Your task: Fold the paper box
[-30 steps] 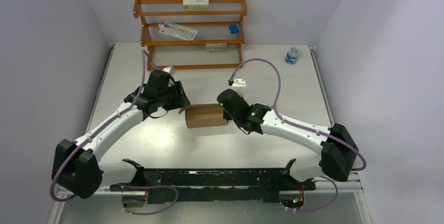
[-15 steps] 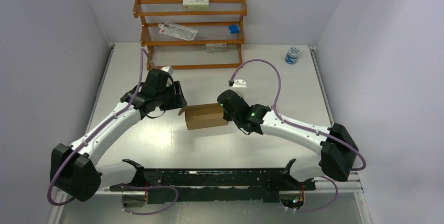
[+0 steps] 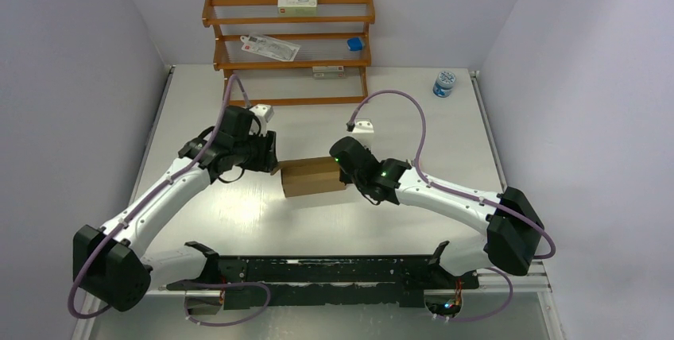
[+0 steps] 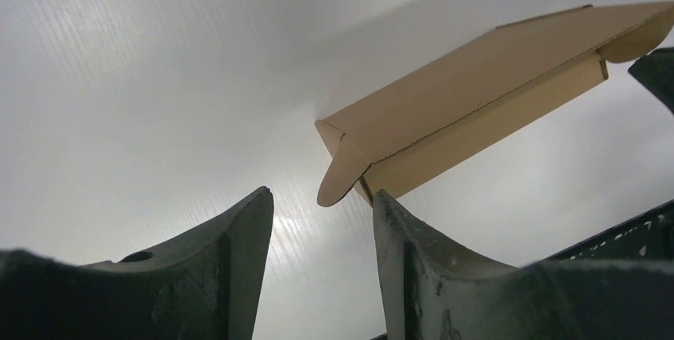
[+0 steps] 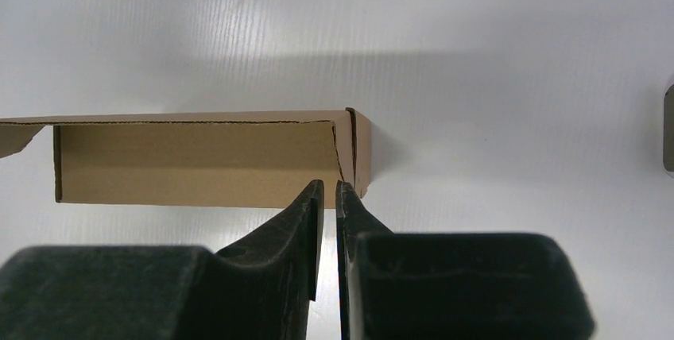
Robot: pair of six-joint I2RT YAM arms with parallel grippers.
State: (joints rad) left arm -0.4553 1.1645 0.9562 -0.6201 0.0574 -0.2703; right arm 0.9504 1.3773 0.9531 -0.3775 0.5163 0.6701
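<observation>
On the table (image 3: 445,141), the paper box (image 3: 312,175), right tool (image 5: 327,189) clamped on its end, left tool (image 4: 318,197) agape.

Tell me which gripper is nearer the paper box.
Right. The right gripper pinches the right end of the paper box. The left gripper stands open at its left end, by the flap, not gripping it.

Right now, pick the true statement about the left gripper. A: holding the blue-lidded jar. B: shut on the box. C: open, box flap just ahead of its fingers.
C: the left gripper stands open, the paper box's rounded flap just beyond its tips, unclamped.
</observation>
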